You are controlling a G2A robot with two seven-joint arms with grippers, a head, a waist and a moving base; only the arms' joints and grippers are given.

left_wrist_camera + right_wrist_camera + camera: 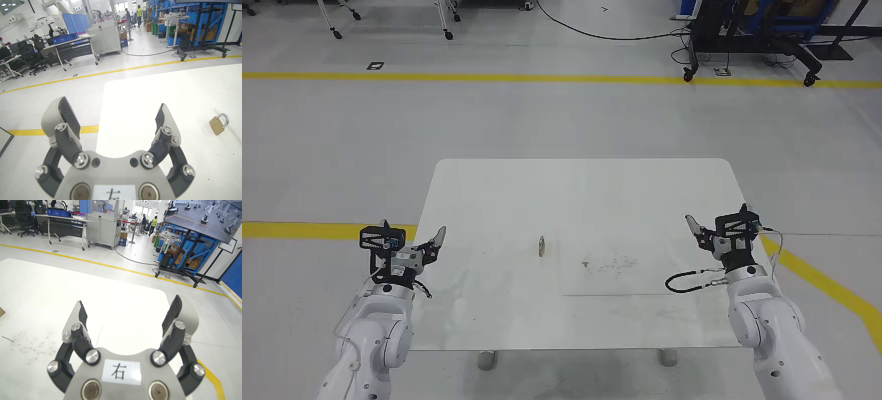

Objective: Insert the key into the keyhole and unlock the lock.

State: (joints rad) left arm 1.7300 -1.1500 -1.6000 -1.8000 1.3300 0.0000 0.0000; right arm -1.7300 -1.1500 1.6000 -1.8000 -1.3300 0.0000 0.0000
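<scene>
A small brass padlock [541,245] with a silver shackle stands near the middle of the white table [642,190]. In the left wrist view the padlock [217,126] is well off to one side of my fingers. A thin metal key [7,339] lies flat on the table by a patch of grey smudges; in the top view the key [585,265] is a little right of the lock. My left gripper [417,240] [113,106] is open and empty, straddling the table's left edge. My right gripper [720,225] [128,300] is open and empty over the table's right edge.
A grey smudged patch [614,265] marks the table right of centre. A black cable [687,282] loops from the right arm over the table's right side. Yellow floor lines [542,78] run behind and beside the table; a black wheeled stand [752,50] is far back right.
</scene>
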